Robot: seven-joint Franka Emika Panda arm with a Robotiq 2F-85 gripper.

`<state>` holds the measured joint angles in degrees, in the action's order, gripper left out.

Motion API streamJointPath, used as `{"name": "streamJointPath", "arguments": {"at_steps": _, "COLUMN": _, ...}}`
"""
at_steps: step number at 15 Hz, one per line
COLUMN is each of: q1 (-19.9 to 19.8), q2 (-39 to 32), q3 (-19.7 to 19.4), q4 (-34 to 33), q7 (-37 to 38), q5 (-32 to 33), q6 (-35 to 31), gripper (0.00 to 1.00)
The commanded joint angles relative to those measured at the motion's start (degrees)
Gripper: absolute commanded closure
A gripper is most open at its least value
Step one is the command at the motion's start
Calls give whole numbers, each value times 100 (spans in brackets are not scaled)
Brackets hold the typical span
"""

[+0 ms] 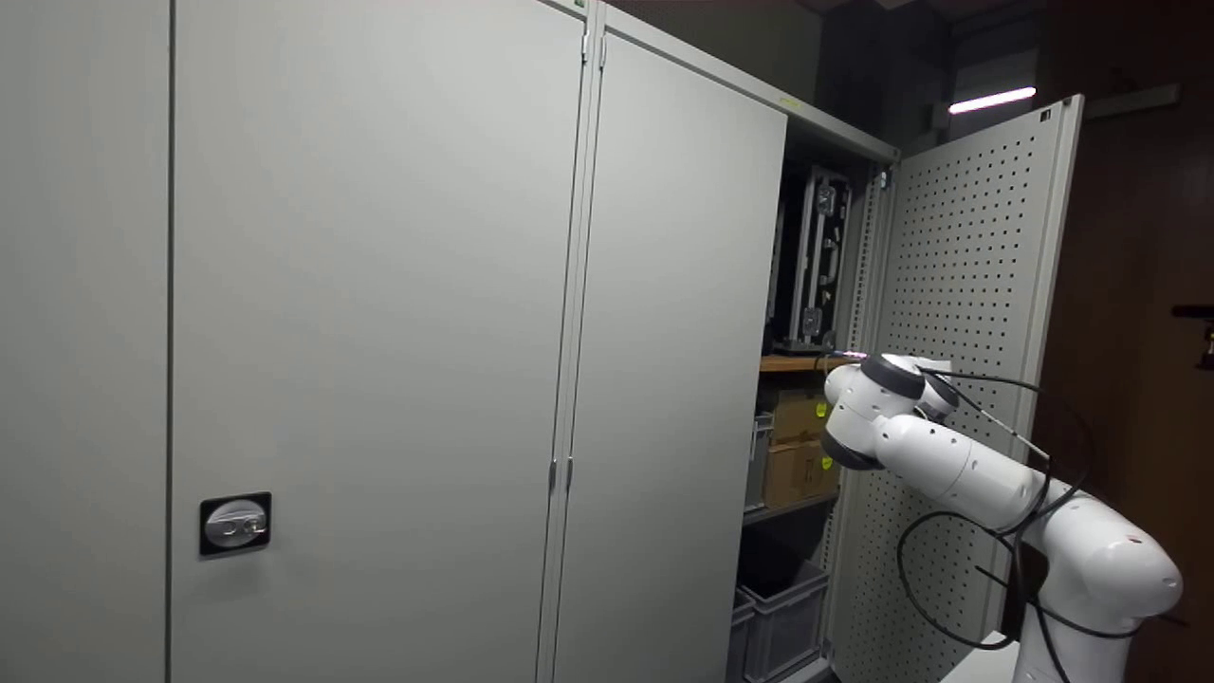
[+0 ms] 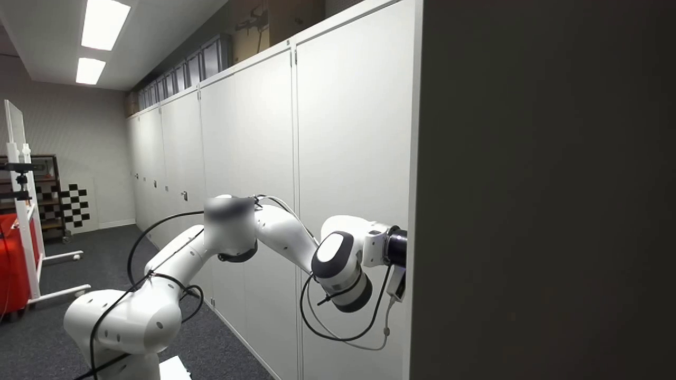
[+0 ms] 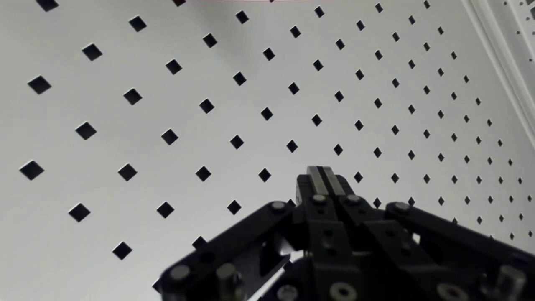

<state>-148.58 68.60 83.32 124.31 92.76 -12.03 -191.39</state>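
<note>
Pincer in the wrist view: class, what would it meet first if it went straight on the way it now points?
Most likely the open cabinet door, on its perforated inner face, which spreads ahead of the shut pincer; the depth between them is unclear.

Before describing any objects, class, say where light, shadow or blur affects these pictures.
In an exterior view, a square blur covers part of the arm, ceiling lights glare, and the rightmost panel is very dark; in an exterior view, a light strip shines amid gloom; in the wrist view, the dark gripper contrasts with the pale perforated panel.
</note>
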Motion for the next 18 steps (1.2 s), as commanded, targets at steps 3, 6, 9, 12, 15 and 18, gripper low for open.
{"name": "streamJointPath", "arguments": {"at_steps": 3, "q1": 224, "q2": -500, "q3": 64, "q4": -249, "q7": -449, "q5": -106, "q6": -115, "gripper": 100}}
{"name": "streamJointPath", "arguments": {"at_steps": 6, "q1": 578, "q2": -1012, "q3": 173, "q4": -172, "q7": -730, "q5": 68, "q6": -203, "gripper": 100}}
{"name": "streamJointPath", "arguments": {"at_steps": 9, "q1": 991, "q2": -1653, "q3": 285, "q4": -59, "q7": -1151, "q5": 162, "q6": -251, "gripper": 100}}
{"name": "streamJointPath", "arguments": {"at_steps": 12, "q1": 1422, "q2": -2366, "q3": 342, "q4": 47, "q7": -1664, "q5": 220, "q6": -178, "gripper": 100}}
{"name": "streamJointPath", "arguments": {"at_steps": 15, "q1": 1908, "q2": -3072, "q3": 287, "q4": 218, "q7": -2243, "q5": 255, "q6": -100, "gripper": 100}}
{"name": "streamJointPath", "arguments": {"at_steps": 18, "q1": 2466, "q2": -3817, "q3": 141, "q4": 384, "q7": -2881, "q5": 277, "q6": 54, "gripper": 100}}
